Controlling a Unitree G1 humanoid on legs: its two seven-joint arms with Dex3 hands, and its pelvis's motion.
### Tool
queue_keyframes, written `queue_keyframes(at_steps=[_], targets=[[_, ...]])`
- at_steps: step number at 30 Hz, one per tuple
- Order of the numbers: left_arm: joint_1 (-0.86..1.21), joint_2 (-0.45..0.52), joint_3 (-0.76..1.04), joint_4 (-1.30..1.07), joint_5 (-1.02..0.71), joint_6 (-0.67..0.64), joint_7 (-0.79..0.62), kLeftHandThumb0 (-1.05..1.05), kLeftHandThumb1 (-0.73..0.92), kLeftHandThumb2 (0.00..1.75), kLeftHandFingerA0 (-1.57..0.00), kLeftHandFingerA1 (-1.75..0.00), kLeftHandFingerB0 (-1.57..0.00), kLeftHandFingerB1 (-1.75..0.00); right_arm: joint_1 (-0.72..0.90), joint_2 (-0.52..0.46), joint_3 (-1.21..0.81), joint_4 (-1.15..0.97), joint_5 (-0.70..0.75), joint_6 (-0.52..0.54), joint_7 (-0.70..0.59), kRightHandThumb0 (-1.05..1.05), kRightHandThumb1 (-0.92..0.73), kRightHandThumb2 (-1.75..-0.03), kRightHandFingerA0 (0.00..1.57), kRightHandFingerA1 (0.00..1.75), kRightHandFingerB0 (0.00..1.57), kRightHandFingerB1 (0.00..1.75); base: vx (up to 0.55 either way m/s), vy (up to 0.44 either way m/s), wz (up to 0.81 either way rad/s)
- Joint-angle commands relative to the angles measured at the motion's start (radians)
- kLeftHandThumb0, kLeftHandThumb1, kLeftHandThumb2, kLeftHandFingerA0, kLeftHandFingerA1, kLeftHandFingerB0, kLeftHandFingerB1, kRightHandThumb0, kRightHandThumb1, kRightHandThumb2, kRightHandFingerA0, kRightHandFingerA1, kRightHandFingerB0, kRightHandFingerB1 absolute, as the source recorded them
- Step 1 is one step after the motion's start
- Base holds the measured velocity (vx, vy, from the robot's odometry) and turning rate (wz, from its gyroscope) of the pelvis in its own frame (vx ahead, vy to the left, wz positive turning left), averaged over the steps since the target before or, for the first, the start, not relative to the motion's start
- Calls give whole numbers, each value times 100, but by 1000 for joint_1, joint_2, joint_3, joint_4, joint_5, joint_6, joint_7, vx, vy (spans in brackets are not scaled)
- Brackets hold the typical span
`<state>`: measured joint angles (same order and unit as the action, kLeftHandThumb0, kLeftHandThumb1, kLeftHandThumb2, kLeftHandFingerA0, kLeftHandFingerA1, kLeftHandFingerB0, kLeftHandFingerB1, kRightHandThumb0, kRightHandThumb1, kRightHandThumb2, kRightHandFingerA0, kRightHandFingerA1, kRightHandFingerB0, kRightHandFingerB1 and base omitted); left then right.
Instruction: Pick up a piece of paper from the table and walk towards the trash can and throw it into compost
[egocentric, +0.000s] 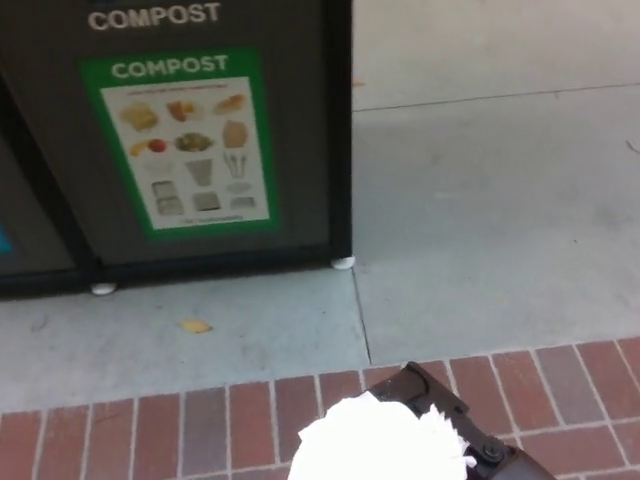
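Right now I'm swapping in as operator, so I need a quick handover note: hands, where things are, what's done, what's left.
Right hand: shut on the crumpled paper, low at the picture's bottom edge.
Left hand: not in view.
Compost bin: ahead and to the left, standing on the concrete; its green COMPOST label faces the camera. Its opening is not visible.
Done: paper picked up and carried near the bin.
Left: close in over the brick strip, raise the paper, drop it in.

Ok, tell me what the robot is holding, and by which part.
The right robot hand holds a crumpled white paper; where on the wad it grips cannot be told.
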<state>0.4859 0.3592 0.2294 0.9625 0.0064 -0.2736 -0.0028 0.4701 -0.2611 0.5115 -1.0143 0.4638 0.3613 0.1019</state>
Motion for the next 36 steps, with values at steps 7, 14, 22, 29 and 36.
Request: queue_keyframes(at_steps=[7, 14, 22, 29, 36], targets=[[-4, 14, 20, 35, -13, -74, 2, -7, 67, 79, -95, -99, -87, -86, -9, 14, 33, 0, -60, 1, -19, -27, -54, -120, 98, 175, 79, 168, -34, 254, 32], [-1, 11, 18, 31, -5, -73, -1, -6, 67, 80, -93, -97, -86, -84, -28, 11, 27, -2, -70, 17, -16, -25, -53, -122, 96, 175, 77, 168, 18, 26, 28], [28, -1, 24, -1, -12, -71, -12, -5, 67, 80, -92, -101, -85, -86, -37, 16, 42, 2, -77, 33, -22, -25, -50, -128, 97, 175, 76, 172, 57, -87, 22], [64, -1, 17, -56, -4, -59, -14, -8, 68, 79, -92, -99, -85, -84, -29, 4, 51, 0, -90, 36, -23, -24, -52, -123, 96, 175, 76, 171, 107, 130, 4], [48, 1, 15, -30, 0, -61, -9, -7, 68, 77, -89, -97, -83, -80, -28, 15, 37, 5, -79, 40, -26, -25, -53, -123, 97, 175, 76, 171, 247, 279, -1]])
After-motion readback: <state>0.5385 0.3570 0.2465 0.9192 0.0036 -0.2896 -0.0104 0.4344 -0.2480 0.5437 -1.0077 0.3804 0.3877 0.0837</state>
